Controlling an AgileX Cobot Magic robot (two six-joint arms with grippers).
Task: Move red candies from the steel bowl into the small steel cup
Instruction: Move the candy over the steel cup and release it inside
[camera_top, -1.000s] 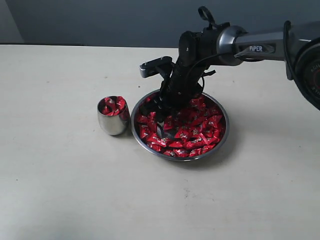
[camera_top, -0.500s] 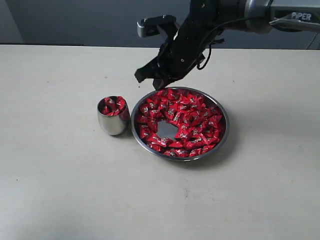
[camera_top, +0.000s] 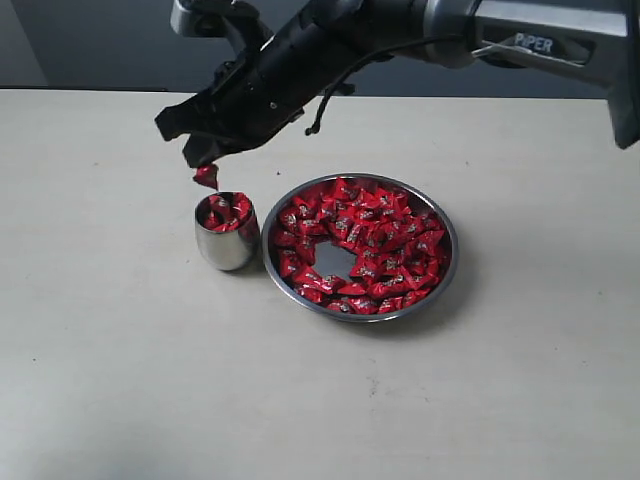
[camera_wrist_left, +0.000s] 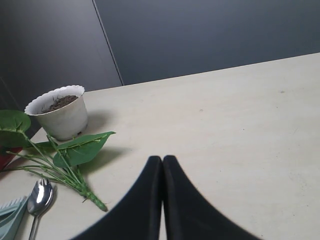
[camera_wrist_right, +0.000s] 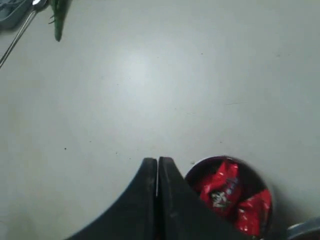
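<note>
The steel bowl (camera_top: 449, 262) holds many red candies (camera_top: 385, 240) around a bare patch at its middle. Left of it stands the small steel cup (camera_top: 226, 250), also seen in the right wrist view (camera_wrist_right: 260, 175), with a few red candies (camera_wrist_right: 220, 190) inside. My right gripper (camera_top: 200, 158) reaches across and hovers just above the cup's left rim, shut, with one red candy (camera_top: 206, 177) hanging under its tips. In the right wrist view the right gripper (camera_wrist_right: 158, 161) has its jaws pressed together and the held candy is hidden. My left gripper (camera_wrist_left: 162, 159) is shut on nothing over bare table.
Near the left gripper are a white plant pot (camera_wrist_left: 57, 112), a leafy green stem (camera_wrist_left: 80, 147) and a steel spoon (camera_wrist_left: 40, 194). The spoon handle (camera_wrist_right: 17, 32) and stem tip (camera_wrist_right: 58, 22) also show in the right wrist view. The table (camera_top: 320, 400) is pale beige.
The right gripper rose out of the bowl with a candy and swung left to above the cup. A bare patch is left in the bowl's middle.
</note>
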